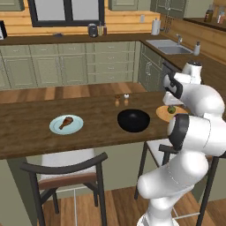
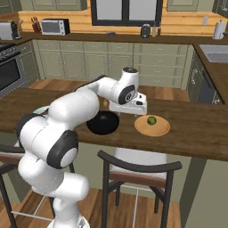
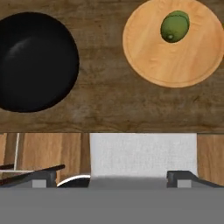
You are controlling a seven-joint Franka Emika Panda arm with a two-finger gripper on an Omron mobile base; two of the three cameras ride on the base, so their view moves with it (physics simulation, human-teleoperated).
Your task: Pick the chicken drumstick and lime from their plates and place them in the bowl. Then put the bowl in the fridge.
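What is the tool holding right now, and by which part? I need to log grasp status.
Nothing is held: the tool is open, above the counter edge, with the lime on its plate.

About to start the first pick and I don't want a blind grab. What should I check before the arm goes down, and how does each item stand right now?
1. End effector open and holding nothing: ok.
2. Lime lying free on the orange plate: ok.
3. Chicken drumstick on the pale blue plate: ok.
4. Black bowl empty, ready to receive: ok.
5. End effector centred over the lime: not ok, it hangs near the counter edge.
6. Fridge open: cannot tell.
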